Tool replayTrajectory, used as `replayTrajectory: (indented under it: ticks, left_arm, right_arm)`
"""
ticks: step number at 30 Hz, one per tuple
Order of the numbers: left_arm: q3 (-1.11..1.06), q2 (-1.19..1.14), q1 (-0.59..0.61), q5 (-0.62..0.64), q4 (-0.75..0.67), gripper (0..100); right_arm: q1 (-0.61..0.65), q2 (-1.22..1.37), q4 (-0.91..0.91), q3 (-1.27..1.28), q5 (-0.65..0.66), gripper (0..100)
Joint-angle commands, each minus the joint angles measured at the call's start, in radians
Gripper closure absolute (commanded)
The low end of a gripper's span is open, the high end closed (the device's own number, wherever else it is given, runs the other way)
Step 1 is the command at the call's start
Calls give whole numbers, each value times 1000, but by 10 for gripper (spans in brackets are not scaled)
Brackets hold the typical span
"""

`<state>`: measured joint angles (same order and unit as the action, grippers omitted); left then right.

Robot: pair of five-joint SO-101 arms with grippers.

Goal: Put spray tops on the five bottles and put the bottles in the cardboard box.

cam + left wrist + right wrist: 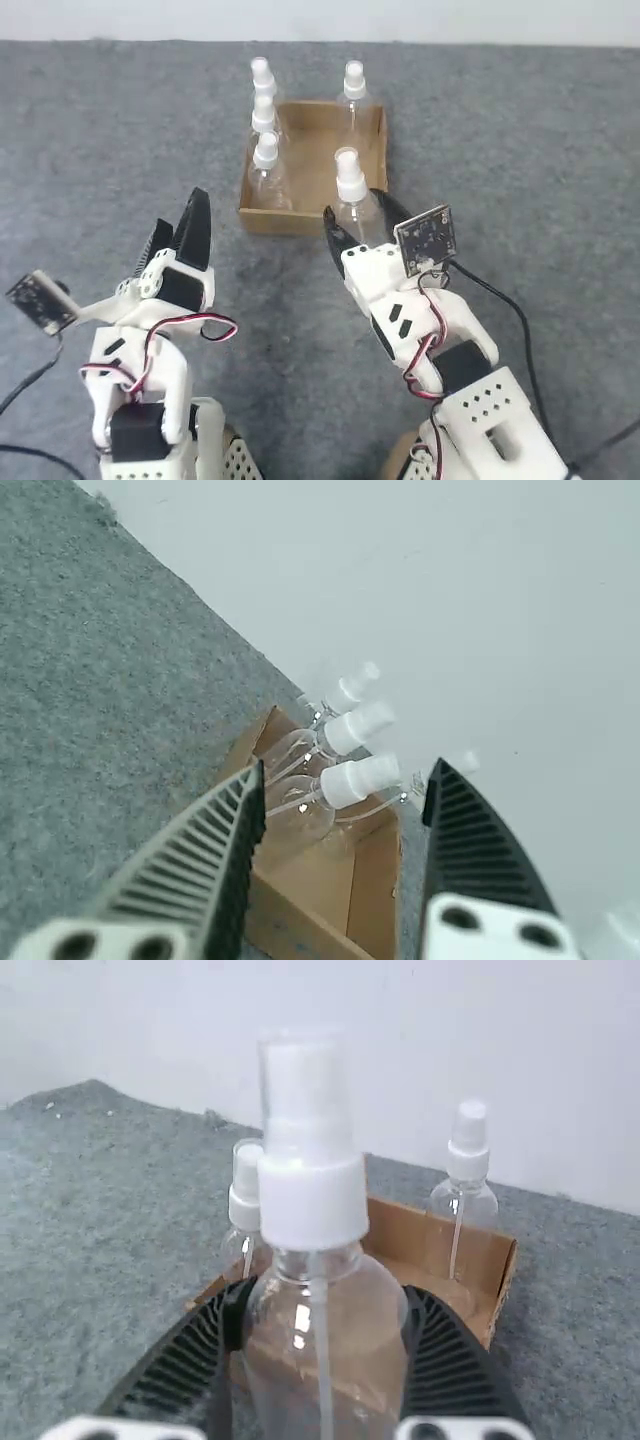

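A clear bottle with a white spray top (350, 185) stands upright in my right gripper (357, 212), which is shut on its body at the near right corner of the cardboard box (275, 220). In the right wrist view the bottle (315, 1290) sits between the black fingers (450, 1360). Three topped bottles (265, 150) line the box's left side and one (354, 82) stands at its far right corner. My left gripper (180, 212) is open in the air to the near left of the box, holding nothing. Past the left gripper (348, 780) show the box (320, 880) and bottles (345, 780).
Grey carpet (520, 150) covers the table, with free room on both sides of the box. A white wall (520, 1040) rises behind it. Cables (500, 300) run beside the right arm's base.
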<state>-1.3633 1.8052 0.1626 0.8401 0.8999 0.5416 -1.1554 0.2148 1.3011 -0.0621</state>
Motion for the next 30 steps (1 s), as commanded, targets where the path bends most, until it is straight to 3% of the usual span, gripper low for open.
replayTrajectory:
  ticks: [1, 30]
  left_arm:
    - [8, 23, 3, -3, -29, 766]
    - [8, 23, 3, -3, -29, 767]
  right_arm:
    - [-12, -39, -47, -15, -11, 913]
    - [-15, 27, -364, -23, -9, 913]
